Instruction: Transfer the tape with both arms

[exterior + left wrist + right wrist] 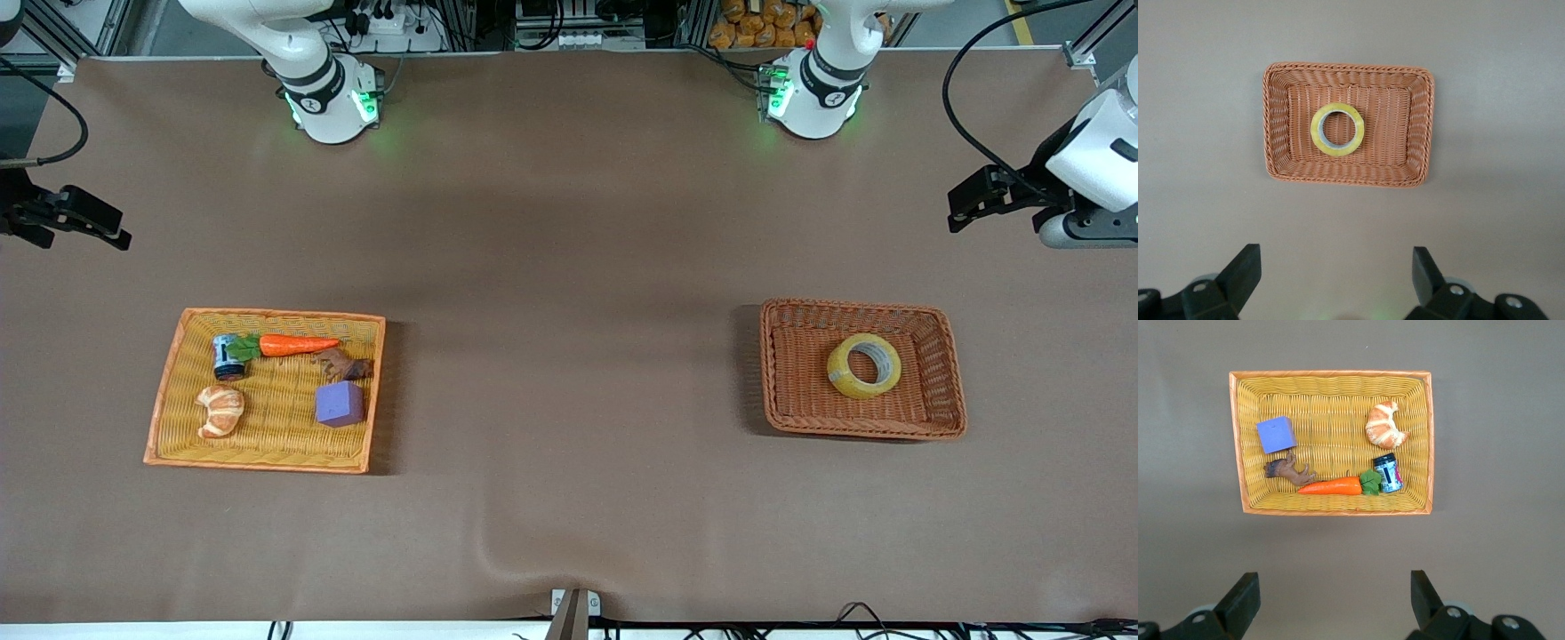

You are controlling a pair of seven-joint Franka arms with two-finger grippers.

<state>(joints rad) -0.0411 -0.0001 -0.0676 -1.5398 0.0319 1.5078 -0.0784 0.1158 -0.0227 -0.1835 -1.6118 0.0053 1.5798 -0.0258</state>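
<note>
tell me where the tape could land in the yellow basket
Bare weave lies along the yellow basket edge nearest the front camera, below the croissant and purple cube. The carrot, can and brown toy crowd the edge nearest the arms.

tape [863, 365] alone in brown basket [944, 356], open from above; low wicker rim around

The right gripper [1331, 600] is hanging with its jaws spread wide over bare brown worktop [1498, 540], just beside a yellow wicker basket [1331, 510]. Lying in the basket are a purple cube [1276, 434], a croissant [1385, 425], a small brown figure [1289, 469], an orange carrot [1333, 486] with green leaves, and a small dark-lidded jar [1388, 472] touching those leaves.
</note>
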